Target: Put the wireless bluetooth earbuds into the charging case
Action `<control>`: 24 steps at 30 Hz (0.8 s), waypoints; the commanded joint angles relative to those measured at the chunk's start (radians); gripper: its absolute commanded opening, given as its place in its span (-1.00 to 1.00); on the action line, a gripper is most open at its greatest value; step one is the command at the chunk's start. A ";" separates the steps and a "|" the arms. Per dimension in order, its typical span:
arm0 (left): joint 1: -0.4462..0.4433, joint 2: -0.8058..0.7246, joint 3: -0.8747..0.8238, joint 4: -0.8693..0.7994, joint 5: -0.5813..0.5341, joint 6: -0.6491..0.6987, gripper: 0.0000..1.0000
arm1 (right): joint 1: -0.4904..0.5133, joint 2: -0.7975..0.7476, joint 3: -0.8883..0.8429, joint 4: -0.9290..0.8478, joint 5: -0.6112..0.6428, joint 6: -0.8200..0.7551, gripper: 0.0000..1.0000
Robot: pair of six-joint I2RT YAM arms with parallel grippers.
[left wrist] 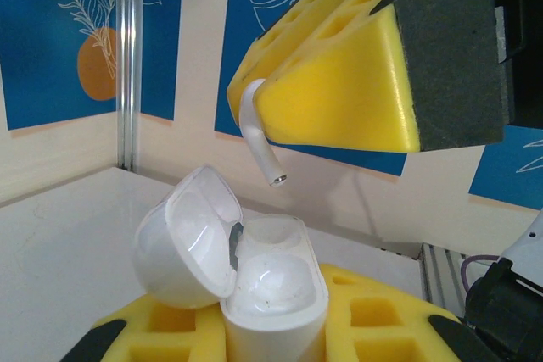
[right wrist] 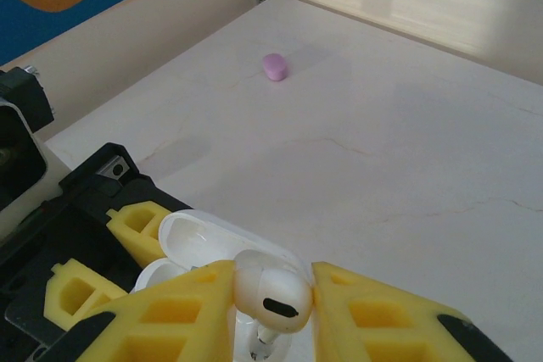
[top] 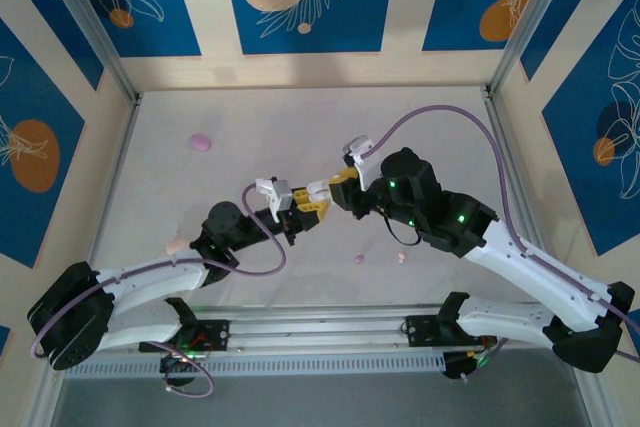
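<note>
Centre frame from above, right gripper pinching a white earbud between its yellow pads, stem hanging just above the open charging case, itself clamped upright in the left gripper, lid flipped left.

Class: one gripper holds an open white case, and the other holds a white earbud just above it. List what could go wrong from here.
1. The small white plastic earbud is pinched only by its head in the right gripper, so it could twist or slip out.
2. Its stem hangs tilted above the open white glossy charging case held in the left gripper. It may strike the rim or the hinged lid instead of entering a socket.
</note>
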 commanded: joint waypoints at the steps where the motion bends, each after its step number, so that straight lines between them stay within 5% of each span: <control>1: -0.013 0.002 0.035 0.049 -0.016 -0.002 -0.64 | 0.004 0.001 -0.013 0.030 -0.026 0.006 -0.46; 20: -0.013 0.000 0.034 0.064 -0.037 0.004 -0.64 | 0.000 0.028 -0.028 -0.044 -0.041 -0.041 -0.46; 24: -0.014 0.001 0.034 0.068 -0.039 0.004 -0.64 | -0.013 0.023 -0.026 -0.067 -0.127 -0.044 -0.44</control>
